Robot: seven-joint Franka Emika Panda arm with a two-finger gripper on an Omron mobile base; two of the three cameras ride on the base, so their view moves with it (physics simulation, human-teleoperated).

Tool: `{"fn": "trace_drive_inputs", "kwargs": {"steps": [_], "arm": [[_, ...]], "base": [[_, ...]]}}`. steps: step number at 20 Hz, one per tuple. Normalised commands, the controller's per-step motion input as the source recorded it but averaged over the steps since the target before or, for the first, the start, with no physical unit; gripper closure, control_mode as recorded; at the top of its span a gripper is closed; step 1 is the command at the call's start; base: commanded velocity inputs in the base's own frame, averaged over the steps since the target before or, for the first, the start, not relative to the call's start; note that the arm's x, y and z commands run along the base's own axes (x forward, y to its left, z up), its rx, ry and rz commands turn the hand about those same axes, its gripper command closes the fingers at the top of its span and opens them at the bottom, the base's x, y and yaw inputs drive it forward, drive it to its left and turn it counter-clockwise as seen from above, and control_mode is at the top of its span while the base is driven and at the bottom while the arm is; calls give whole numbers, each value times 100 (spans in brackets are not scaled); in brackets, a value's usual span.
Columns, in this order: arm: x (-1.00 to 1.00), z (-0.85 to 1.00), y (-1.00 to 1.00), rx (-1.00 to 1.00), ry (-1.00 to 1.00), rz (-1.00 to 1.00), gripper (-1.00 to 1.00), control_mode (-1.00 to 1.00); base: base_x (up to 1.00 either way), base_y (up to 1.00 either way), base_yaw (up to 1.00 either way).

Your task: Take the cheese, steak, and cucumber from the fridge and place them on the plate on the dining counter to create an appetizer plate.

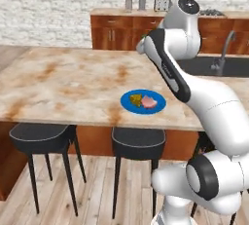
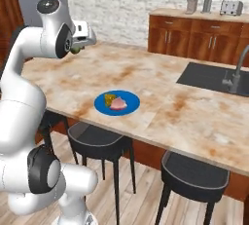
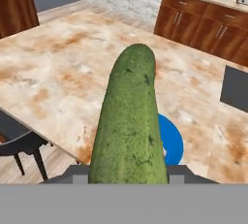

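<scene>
Green and speckled, the cucumber (image 3: 128,121) runs lengthwise up the middle of the hand view, its near end clamped in the gripper (image 3: 128,175) and its far rounded end pointing out over the dining counter (image 3: 63,72). Part of the blue plate (image 3: 172,143) shows just behind the cucumber. In the left base view the plate (image 1: 131,103) lies near the front edge of the beige marbled dining counter (image 1: 63,83), with the yellow cheese (image 1: 136,99) and the pinkish steak (image 1: 150,103) side by side on it. In the right base view the gripper (image 2: 76,48) is held high above the counter, up and to the left of the plate (image 2: 103,103). Black stools (image 1: 44,139) stand under the counter's front edge.
</scene>
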Motion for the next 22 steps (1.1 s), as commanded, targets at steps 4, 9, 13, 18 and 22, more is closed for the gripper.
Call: {"fn": "trace_drive_inputs", "kwargs": {"steps": [4, 9, 13, 18, 22], "arm": [[0, 0, 0, 0, 0, 0, 100, 100], [0, 0, 0, 0, 0, 0, 100, 100], [0, 0, 0, 0, 0, 0, 100, 100], [0, 0, 0, 0, 0, 0, 100, 100], [3, -10, -2, 0, 1, 0, 100, -100]], "base": [[99, 46, -40], [86, 47, -34], [57, 37, -25], [29, 5, -4], [7, 0, 0]]}}
